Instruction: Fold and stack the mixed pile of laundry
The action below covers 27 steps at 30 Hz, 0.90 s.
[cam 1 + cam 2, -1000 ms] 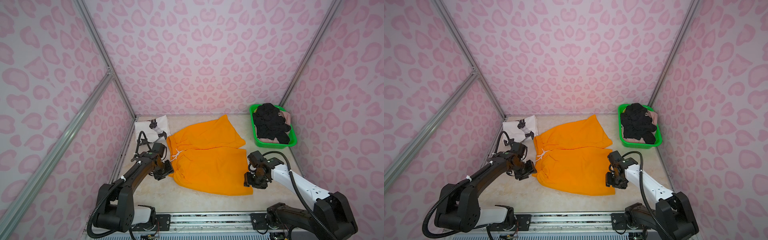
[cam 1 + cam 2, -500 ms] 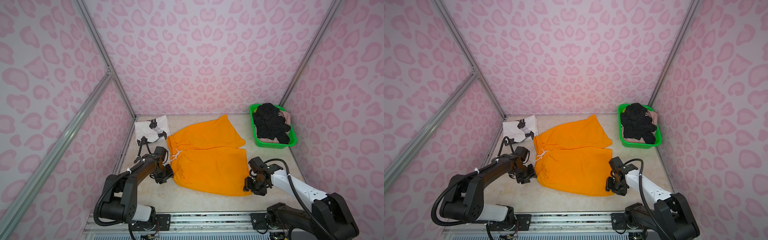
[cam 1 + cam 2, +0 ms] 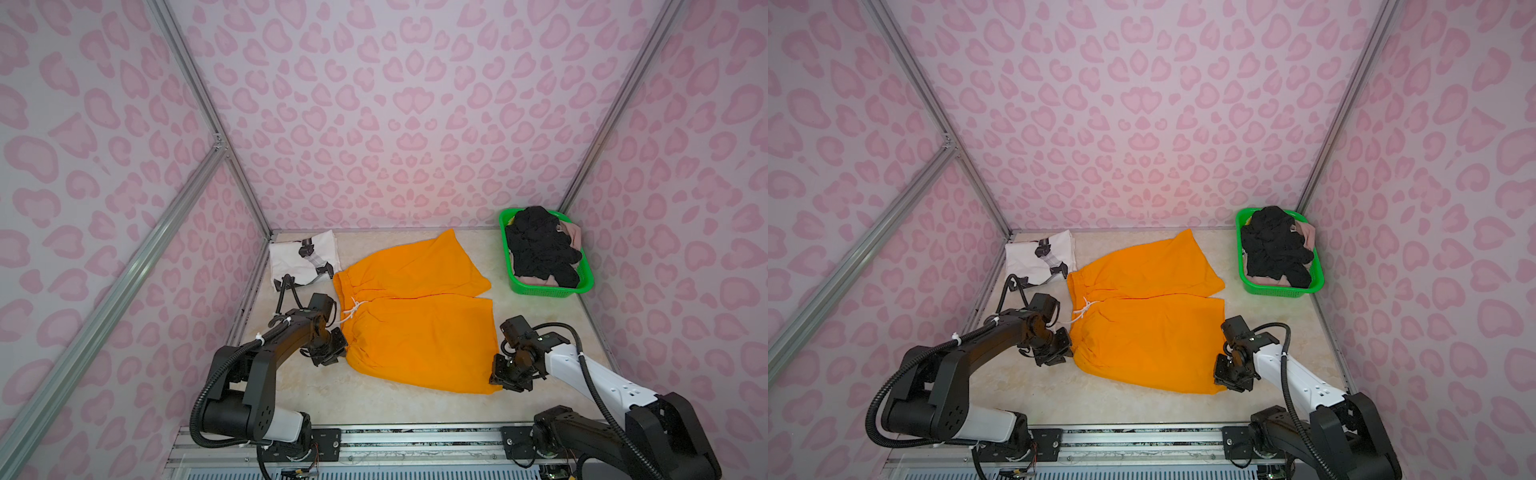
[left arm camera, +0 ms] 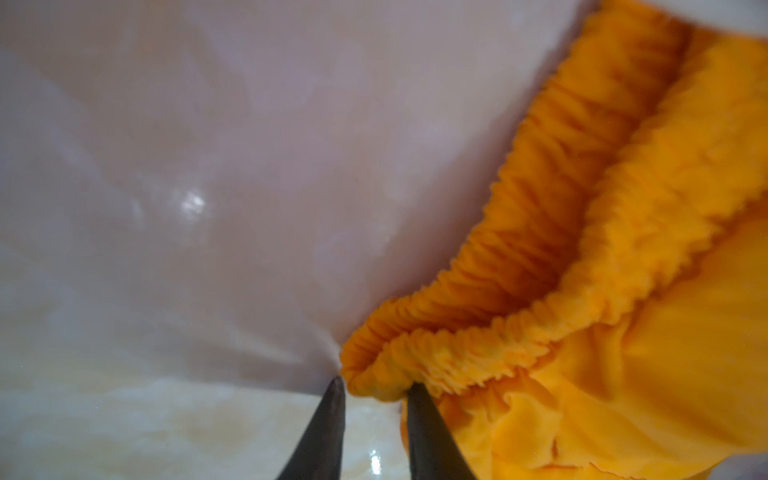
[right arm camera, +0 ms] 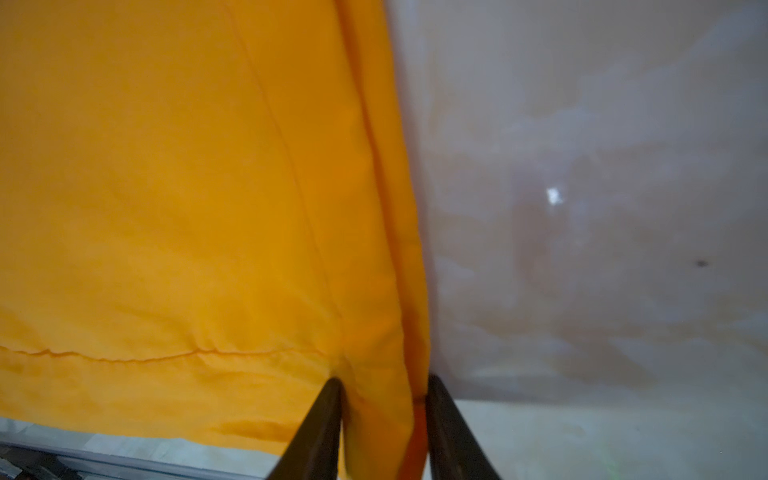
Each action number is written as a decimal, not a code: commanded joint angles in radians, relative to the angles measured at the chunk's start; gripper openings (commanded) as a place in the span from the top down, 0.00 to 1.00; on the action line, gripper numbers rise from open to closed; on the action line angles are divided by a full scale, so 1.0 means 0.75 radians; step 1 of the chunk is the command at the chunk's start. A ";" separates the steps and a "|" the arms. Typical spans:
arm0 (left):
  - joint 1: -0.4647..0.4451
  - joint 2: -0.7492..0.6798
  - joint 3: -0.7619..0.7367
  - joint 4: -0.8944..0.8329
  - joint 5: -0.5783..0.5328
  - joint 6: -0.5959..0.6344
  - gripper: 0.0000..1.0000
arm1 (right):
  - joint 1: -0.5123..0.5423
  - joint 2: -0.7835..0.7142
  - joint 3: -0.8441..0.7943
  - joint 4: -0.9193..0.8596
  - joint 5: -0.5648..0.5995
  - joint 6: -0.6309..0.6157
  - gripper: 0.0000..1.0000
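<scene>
1. Both grippers have moved to the near corners of the orange shorts (image 3: 415, 328), with narrower jaws.
2. The right gripper (image 5: 384, 395) has the near right hem corner between its open tips.
3. The left gripper (image 4: 376, 390) has the waistband corner between its tips; whether it pinches, I cannot tell.
4. I see the shorts flat on the table (image 3: 374, 405), in the middle.

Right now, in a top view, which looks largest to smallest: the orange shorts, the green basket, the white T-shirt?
1. orange drawstring shorts, clearly largest
2. green mesh basket
3. white T-shirt, folded, slightly smaller than the basket
</scene>
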 commanded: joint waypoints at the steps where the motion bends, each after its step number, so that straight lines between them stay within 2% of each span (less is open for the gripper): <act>1: 0.000 0.030 -0.009 0.020 -0.048 -0.004 0.75 | 0.001 0.007 -0.018 0.002 -0.023 -0.005 0.65; 4: 0.000 0.014 -0.008 0.000 -0.044 0.000 0.74 | -0.003 -0.005 -0.015 -0.019 -0.021 -0.009 0.63; 6: -0.001 -0.013 0.004 -0.040 -0.055 0.004 0.65 | -0.002 -0.017 -0.012 -0.038 -0.019 -0.007 0.58; 9: 0.000 -0.072 0.029 -0.091 -0.096 0.008 0.46 | -0.002 -0.044 -0.006 -0.071 -0.012 -0.007 0.52; 12: 0.002 -0.113 0.052 -0.107 -0.130 0.013 0.36 | -0.002 -0.064 0.005 -0.109 0.007 -0.013 0.49; 19: 0.006 -0.043 0.073 0.003 -0.118 0.028 0.36 | -0.003 -0.097 0.026 -0.179 0.071 -0.032 0.48; 24: 0.005 0.047 0.068 0.058 -0.076 0.031 0.41 | -0.002 -0.097 -0.001 -0.161 0.052 -0.019 0.46; 27: 0.005 0.060 0.050 0.067 -0.080 0.033 0.48 | -0.003 -0.100 -0.009 -0.152 0.045 -0.021 0.45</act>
